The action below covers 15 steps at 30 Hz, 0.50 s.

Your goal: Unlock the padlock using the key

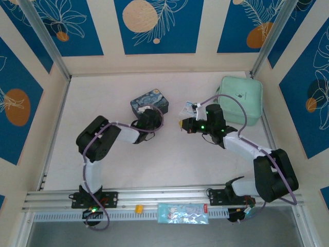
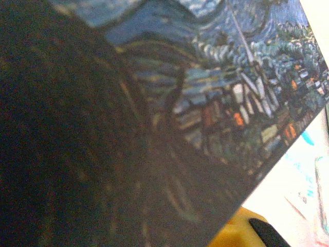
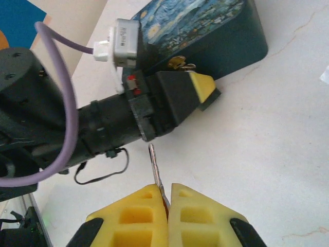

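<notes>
My right gripper [image 3: 168, 193] [image 1: 181, 124] is shut on the key [image 3: 156, 167], a thin silvery blade standing up from between the yellow fingertips. The blade's tip ends just below my left gripper's black body. My left gripper [image 1: 145, 117] [image 3: 203, 88] lies against the front of the blue Starry Night tin [image 1: 149, 102] [image 3: 205, 25] [image 2: 231, 92]; its jaws are masked by the tin and I cannot tell how they stand. A small brassy piece with a thin metal loop [image 3: 181, 64] shows at the tin's front wall. The padlock's black body is hidden.
A mint green case [image 1: 241, 98] stands at the back right. Small plastic sachets [image 1: 187, 108] lie between it and the tin. A printed packet [image 1: 182, 212] and a small yellow piece [image 1: 138, 208] sit on the front rail.
</notes>
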Each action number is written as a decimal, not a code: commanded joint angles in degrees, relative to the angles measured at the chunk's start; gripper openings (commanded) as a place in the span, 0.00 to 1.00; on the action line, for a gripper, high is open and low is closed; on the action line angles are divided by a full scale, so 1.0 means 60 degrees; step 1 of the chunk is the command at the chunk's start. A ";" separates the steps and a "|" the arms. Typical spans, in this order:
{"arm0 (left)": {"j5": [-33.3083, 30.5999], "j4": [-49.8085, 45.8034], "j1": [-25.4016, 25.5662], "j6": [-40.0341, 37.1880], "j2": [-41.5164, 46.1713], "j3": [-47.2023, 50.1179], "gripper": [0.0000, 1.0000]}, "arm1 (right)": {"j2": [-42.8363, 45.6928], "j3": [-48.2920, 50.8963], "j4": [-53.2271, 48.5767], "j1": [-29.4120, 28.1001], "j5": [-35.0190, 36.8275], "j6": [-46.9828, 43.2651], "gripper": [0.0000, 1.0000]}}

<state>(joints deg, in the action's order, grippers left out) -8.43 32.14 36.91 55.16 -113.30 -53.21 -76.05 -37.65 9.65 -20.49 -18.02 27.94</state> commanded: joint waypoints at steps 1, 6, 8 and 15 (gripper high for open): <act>0.0919 0.1284 -0.0316 0.0848 0.0694 0.0556 0.00 | -0.0321 0.0027 0.0402 -0.0079 -0.0491 0.0092 0.00; 0.2005 0.2646 -0.0591 0.1821 0.1210 0.1325 0.00 | -0.1154 -0.0070 0.0887 -0.0181 -0.1101 0.0219 0.00; 0.2224 0.3182 -0.0661 0.2247 0.1394 0.1653 0.00 | -0.1603 -0.0152 0.1265 -0.0245 -0.1534 0.0321 0.00; 0.3439 0.4998 -0.0881 0.3373 0.1385 0.2154 0.00 | -0.2788 -0.0456 0.2329 -0.0368 -0.2453 0.0658 0.00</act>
<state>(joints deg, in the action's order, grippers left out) 6.87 52.23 32.36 71.13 -106.67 -41.08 -91.33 -38.30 19.27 -22.39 -28.05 30.61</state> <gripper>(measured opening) 0.130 0.044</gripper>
